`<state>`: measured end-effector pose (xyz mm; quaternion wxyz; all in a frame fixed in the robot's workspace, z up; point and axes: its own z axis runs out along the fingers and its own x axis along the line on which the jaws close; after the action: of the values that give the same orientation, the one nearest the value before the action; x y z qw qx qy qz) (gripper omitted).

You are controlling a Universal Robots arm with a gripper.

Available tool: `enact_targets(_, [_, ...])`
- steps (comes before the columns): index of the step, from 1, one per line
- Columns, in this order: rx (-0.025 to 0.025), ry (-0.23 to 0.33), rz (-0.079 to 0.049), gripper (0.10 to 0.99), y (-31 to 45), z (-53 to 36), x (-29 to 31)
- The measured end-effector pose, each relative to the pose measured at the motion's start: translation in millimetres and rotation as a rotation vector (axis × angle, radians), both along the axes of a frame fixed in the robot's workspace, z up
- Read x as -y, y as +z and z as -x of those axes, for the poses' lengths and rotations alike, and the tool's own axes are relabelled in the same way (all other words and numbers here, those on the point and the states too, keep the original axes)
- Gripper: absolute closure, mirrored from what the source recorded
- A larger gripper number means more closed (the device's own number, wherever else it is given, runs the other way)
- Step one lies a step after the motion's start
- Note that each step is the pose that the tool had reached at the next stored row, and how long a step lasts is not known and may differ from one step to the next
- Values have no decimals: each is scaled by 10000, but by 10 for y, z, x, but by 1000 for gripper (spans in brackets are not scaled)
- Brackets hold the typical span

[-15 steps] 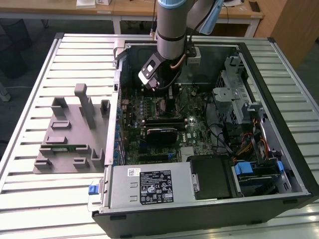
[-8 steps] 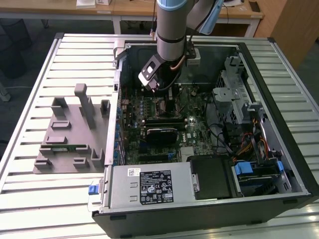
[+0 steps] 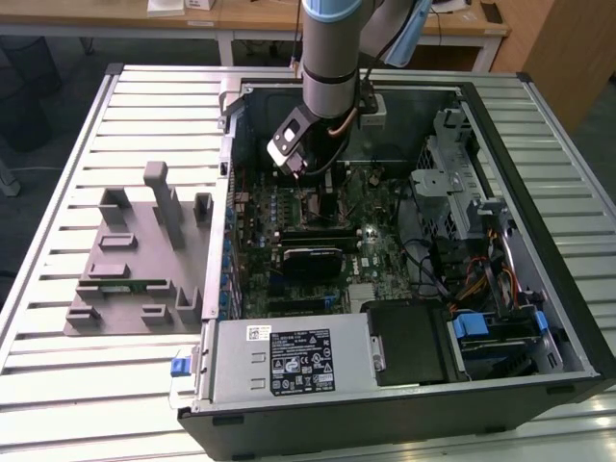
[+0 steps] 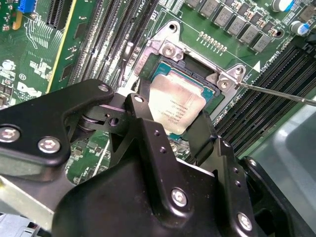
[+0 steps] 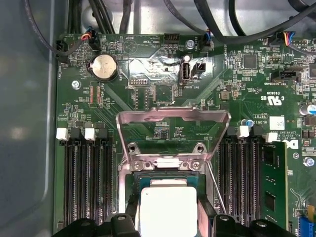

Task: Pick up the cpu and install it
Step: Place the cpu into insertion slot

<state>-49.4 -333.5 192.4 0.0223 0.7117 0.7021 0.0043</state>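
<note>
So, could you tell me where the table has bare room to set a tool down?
Bare slats of the table lie between the grey fixture and the near edge, at the exterior view's lower left, and between the fixture and the far edge. Inside the computer case it is crowded, most around the gripper at the cpu.

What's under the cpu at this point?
Under the cpu is the open socket on the motherboard; its rim shows around the chip. The contacts beneath are covered, so seating cannot be judged. The gripper grips two cpu edges.
</note>
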Motion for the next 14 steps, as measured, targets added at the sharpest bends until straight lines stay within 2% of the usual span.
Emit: enact_targets(14, [-1, -1, 2, 545, -14, 0, -5])
